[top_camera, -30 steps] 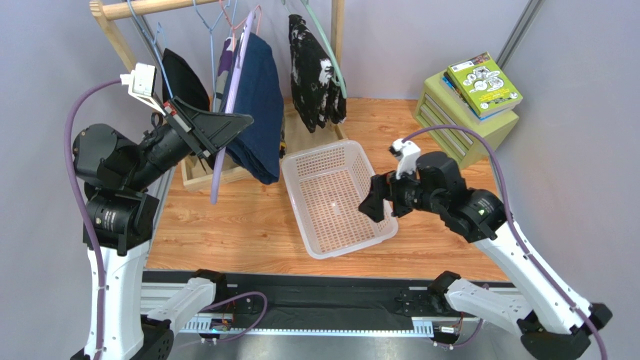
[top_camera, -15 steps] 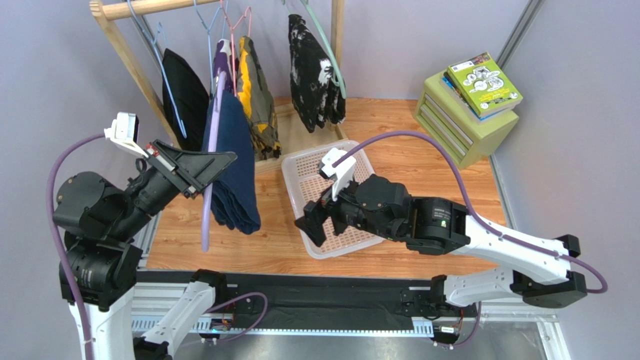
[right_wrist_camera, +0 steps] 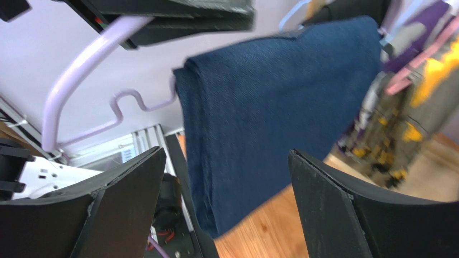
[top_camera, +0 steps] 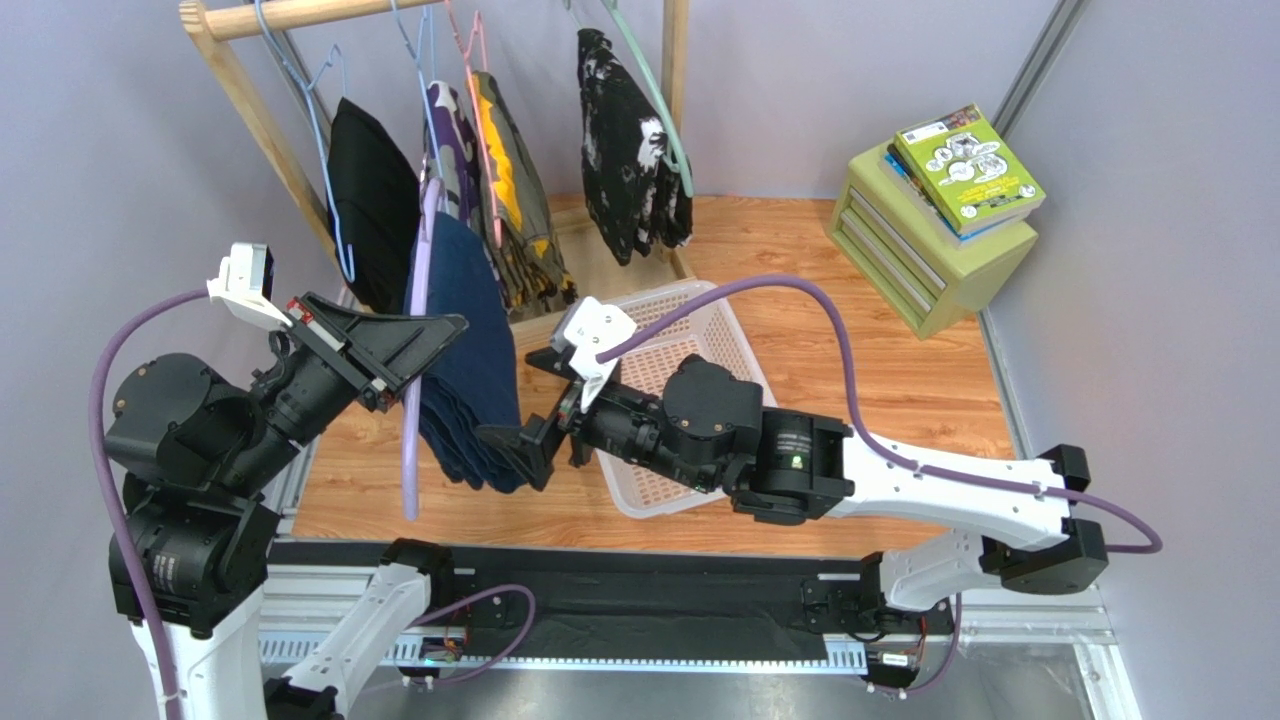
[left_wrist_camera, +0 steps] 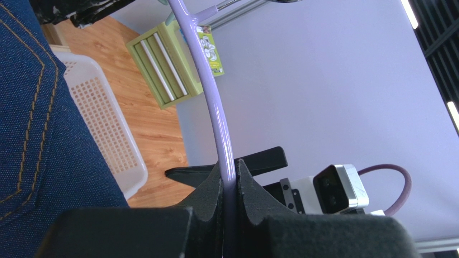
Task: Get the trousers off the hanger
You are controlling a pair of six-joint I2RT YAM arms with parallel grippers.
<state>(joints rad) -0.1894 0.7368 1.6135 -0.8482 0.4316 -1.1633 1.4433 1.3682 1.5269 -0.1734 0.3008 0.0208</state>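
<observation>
The dark navy trousers (top_camera: 466, 360) hang folded over the lilac hanger (top_camera: 416, 375), off the rack and above the floor's left side. My left gripper (top_camera: 409, 342) is shut on the hanger's wire (left_wrist_camera: 215, 115); the denim (left_wrist_camera: 32, 140) fills the left of that view. My right gripper (top_camera: 519, 446) is open, its tips just right of the trousers' lower edge. In the right wrist view the trousers (right_wrist_camera: 269, 102) hang between the spread fingers (right_wrist_camera: 124, 209), not gripped, with the hanger (right_wrist_camera: 81, 75) at upper left.
A white lattice basket (top_camera: 691, 338) lies on the wooden floor under my right arm. The wooden rack (top_camera: 271, 18) holds a black garment (top_camera: 368, 195), a purple one, a yellow and olive one and a blotched one (top_camera: 624, 143). A green drawer unit (top_camera: 932, 225) with books stands at right.
My right arm has swung left across the basket to the trousers' lower edge, jaws open. My left gripper has brought the hanger and trousers down off the rack and holds them steady.
</observation>
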